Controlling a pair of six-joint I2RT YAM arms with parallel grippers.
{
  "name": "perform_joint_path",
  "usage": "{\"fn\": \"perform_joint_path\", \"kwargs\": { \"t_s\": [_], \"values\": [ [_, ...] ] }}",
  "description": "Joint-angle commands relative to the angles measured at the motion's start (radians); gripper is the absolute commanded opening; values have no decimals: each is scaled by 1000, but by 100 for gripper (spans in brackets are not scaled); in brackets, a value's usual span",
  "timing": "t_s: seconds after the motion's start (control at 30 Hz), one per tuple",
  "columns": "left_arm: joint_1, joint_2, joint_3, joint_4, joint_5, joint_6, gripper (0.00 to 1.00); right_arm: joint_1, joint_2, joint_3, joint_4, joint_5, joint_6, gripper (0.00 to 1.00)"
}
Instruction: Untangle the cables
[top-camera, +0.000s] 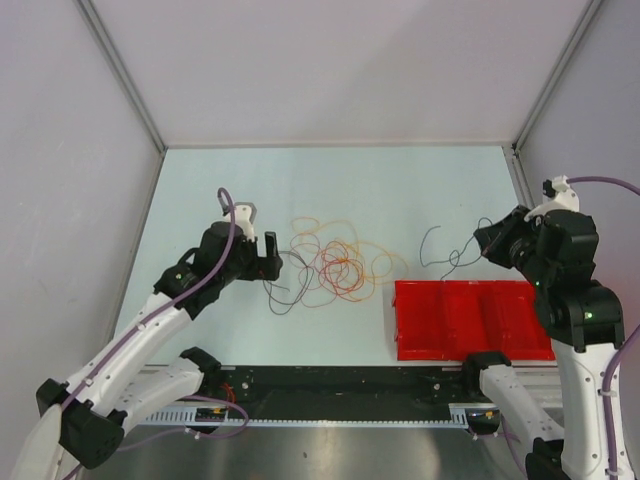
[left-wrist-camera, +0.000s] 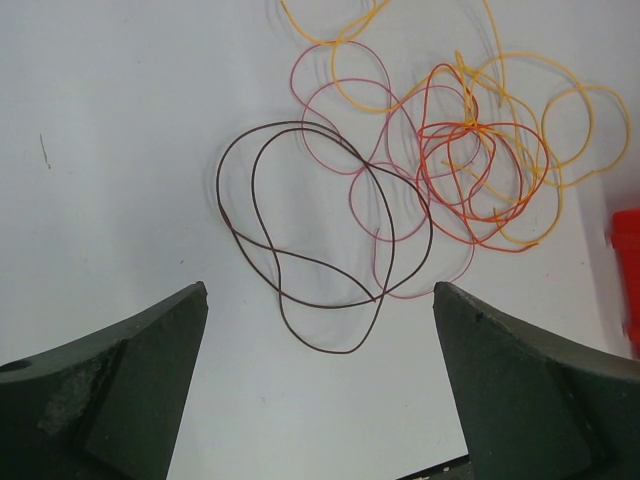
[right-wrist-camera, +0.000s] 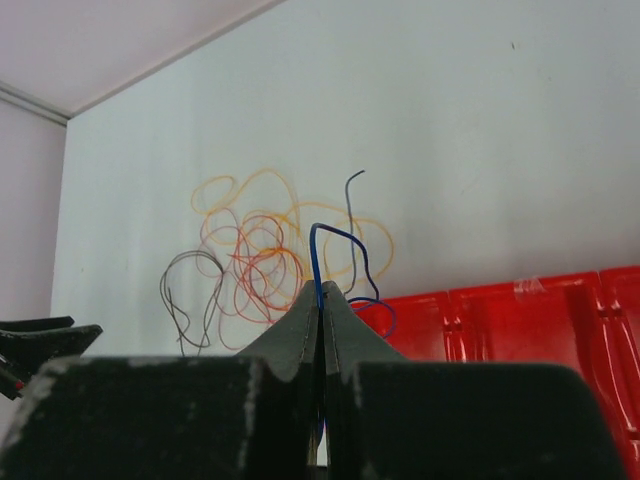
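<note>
Though pinched by right gripper (right-wrist-camera: 321, 296), blue cable (right-wrist-camera: 314, 250) partly hidden.

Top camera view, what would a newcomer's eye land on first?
The tangle of red, orange and yellow cables mid-table. Right of it, a bright red tray at the near edge. The right gripper pinches one blue cable apart from the tangle; the left gripper hovers open.

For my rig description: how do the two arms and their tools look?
Left arm and right arm: white shells, black joints, a thick lilac cable along each. Left tool and right tool: black, with two dark wedge-shaped fingers, scuffed grey.
</note>
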Motion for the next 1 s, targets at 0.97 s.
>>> {"fn": "perform_joint_path", "kwargs": {
  "t_s": [0.97],
  "values": [
    [-29,-76,-29,-30,-72,-39,100,7,-152,7,-381,-96,52,0]
  ]
}}
